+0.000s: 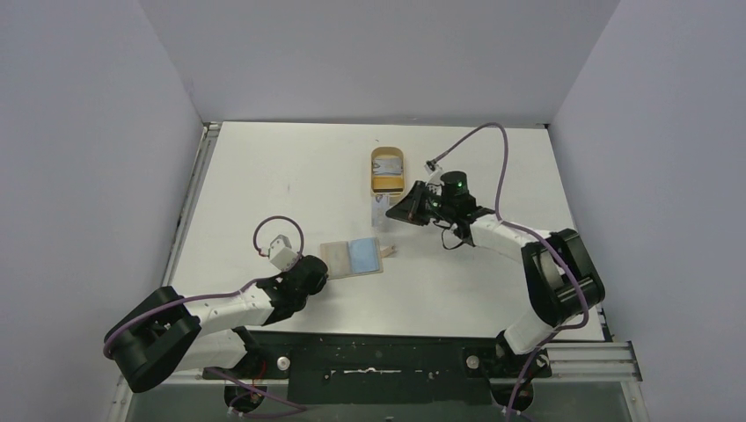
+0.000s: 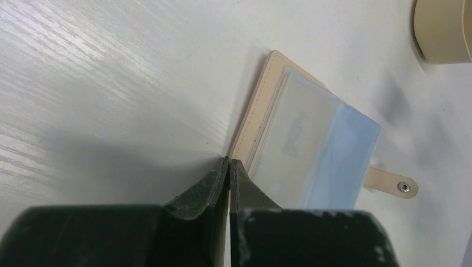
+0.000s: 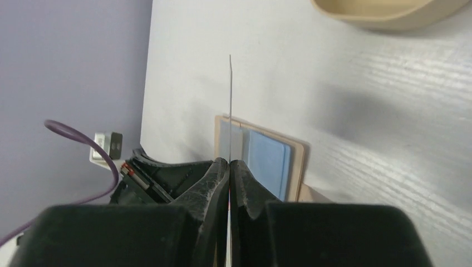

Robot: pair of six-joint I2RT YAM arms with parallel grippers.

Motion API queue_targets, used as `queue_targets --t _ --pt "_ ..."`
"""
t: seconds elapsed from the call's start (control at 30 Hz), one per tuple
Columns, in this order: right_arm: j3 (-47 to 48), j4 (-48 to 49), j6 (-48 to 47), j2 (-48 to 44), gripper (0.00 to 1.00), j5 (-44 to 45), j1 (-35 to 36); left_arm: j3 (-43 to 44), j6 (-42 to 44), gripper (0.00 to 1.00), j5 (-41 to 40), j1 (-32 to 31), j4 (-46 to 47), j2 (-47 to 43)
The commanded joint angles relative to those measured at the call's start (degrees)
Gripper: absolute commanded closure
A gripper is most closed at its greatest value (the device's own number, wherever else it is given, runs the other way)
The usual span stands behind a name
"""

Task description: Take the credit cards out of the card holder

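The card holder [image 1: 336, 256] lies open on the table, tan with a strap tab [image 1: 390, 251] on its right edge. A light blue credit card [image 1: 363, 257] sits in its right panel. My left gripper [image 1: 318, 271] is shut on the holder's left edge, as the left wrist view shows [image 2: 229, 162]. My right gripper [image 1: 398, 209] is raised between the holder and the dish and is shut on a thin pale card [image 1: 380, 211]. That card shows edge-on in the right wrist view [image 3: 230, 105], with the holder [image 3: 298, 161] below it.
An oval tan dish [image 1: 387, 170] with a raised rim stands behind the holder, just beyond my right gripper. It also shows in the left wrist view [image 2: 442, 30] and the right wrist view [image 3: 389, 14]. Grey walls enclose the table.
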Motion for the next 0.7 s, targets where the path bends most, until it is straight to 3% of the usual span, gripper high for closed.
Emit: queue_targets --t 0.0,0.43,0.67 --pt "5.6 3.8 4.2 -1.1 1.00 5.9 -0.6 0.4 0.6 1.00 -0.1 0.3 -0.5 -0.5" --pt "14.8 -1.0 16.4 1.4 1.00 30.8 1.3 -1.2 0.5 1.00 -0.1 0.3 -0.8 -3.7" --pt "17.2 -6.0 21.1 1.3 1.00 48.9 7.4 -3.0 0.5 1.00 0.0 0.3 -0.2 -6.2"
